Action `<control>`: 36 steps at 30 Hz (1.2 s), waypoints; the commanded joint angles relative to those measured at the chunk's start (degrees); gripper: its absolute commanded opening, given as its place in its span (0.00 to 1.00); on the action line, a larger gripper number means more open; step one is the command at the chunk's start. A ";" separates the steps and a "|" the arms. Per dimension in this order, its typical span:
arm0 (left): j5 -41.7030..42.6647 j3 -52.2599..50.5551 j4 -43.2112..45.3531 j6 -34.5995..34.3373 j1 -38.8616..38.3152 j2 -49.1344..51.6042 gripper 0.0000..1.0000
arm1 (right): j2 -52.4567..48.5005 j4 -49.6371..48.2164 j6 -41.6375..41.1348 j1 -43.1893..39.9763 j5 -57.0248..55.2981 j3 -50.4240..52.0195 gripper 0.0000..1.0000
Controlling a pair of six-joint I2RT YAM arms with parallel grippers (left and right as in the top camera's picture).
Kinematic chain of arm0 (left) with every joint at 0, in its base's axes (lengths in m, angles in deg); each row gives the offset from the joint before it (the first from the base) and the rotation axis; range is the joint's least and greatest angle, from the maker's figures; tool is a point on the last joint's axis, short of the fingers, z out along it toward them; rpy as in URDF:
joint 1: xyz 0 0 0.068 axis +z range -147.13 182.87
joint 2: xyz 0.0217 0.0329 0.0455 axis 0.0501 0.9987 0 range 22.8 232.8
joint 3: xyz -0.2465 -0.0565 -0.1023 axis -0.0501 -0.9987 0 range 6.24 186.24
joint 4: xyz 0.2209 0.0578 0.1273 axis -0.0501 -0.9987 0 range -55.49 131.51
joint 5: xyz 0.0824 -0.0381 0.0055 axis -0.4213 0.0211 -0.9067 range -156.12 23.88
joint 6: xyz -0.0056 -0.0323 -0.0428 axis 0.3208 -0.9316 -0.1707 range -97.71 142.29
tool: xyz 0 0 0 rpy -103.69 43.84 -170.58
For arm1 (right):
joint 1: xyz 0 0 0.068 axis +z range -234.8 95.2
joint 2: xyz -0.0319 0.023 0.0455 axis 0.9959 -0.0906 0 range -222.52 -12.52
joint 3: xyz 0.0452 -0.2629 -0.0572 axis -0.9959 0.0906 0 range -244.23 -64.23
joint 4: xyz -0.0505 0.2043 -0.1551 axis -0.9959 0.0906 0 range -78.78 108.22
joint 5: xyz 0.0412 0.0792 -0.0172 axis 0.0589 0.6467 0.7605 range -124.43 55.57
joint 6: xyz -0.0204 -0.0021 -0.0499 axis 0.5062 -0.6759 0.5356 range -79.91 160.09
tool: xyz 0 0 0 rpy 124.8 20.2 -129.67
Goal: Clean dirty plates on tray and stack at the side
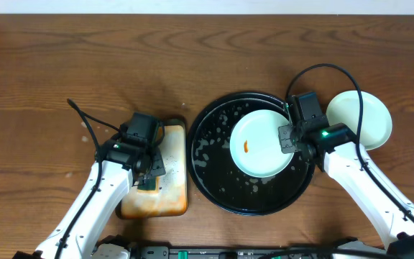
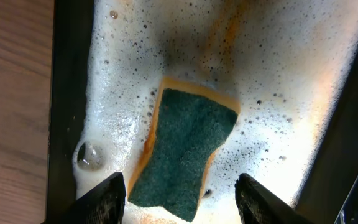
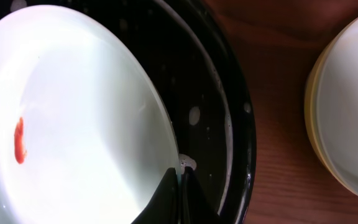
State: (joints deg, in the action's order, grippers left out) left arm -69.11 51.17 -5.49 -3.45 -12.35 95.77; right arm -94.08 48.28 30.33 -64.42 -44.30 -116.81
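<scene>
A pale mint plate (image 1: 261,155) with an orange smear (image 3: 20,140) is held up over the round black foamy tray (image 1: 214,165), toward its right side. My right gripper (image 1: 287,138) is shut on this plate's right rim; in the right wrist view the fingers (image 3: 180,177) pinch the rim of the plate (image 3: 73,112) over the tray. My left gripper (image 1: 149,176) hangs open over the green-topped sponge (image 2: 185,149), one finger on each side of its near end, neither touching it (image 2: 179,183).
The sponge lies in a black rectangular tray (image 1: 171,198) full of soapy foam (image 2: 278,124), left of the round black tray. Right of the round black tray, a pale mint plate (image 1: 365,119) rests on a pale yellow one (image 3: 314,118) on the wooden table (image 1: 85,65).
</scene>
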 commanded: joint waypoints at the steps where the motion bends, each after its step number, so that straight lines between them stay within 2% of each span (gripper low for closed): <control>1: -0.48 1.05 -0.52 -0.52 -0.13 0.00 0.59 | 0.76 0.39 0.83 -0.04 -0.15 -0.72 0.01; 8: -0.50 -0.15 1.07 -0.52 -0.13 1.90 0.59 | 0.76 0.92 0.83 -0.04 -0.15 -0.72 0.01; 21: -0.74 -1.22 5.46 0.26 -0.13 17.20 0.57 | 0.76 2.36 0.83 -0.04 -0.15 -0.72 0.01; 22: -0.74 -1.22 6.27 0.72 -0.13 18.05 0.53 | 0.76 2.34 0.83 -0.04 -0.15 -0.72 0.01; 25: -0.70 -1.22 7.93 1.44 -0.13 19.50 0.22 | 0.76 2.45 0.81 -0.04 -0.13 -0.72 0.01; 26: -0.68 -1.22 7.98 1.44 -0.13 19.52 0.19 | 0.76 2.60 0.81 -0.04 -0.04 -0.72 0.01; 27: -0.68 -1.18 7.93 1.46 -0.13 19.45 0.11 | 0.76 2.69 0.83 -0.04 0.11 -0.72 0.01; 29: -0.68 -1.03 7.63 1.46 -0.13 19.10 0.08 | 0.76 2.80 0.83 -0.04 0.28 -0.72 0.01; 36: -0.66 2.43 3.21 1.95 -0.13 16.24 0.08 | 0.76 2.60 0.83 -0.04 0.26 -0.72 0.01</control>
State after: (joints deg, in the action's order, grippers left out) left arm -69.30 51.52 -0.75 -2.27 -12.55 113.69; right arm -94.08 50.86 30.33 -64.42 -44.28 -116.81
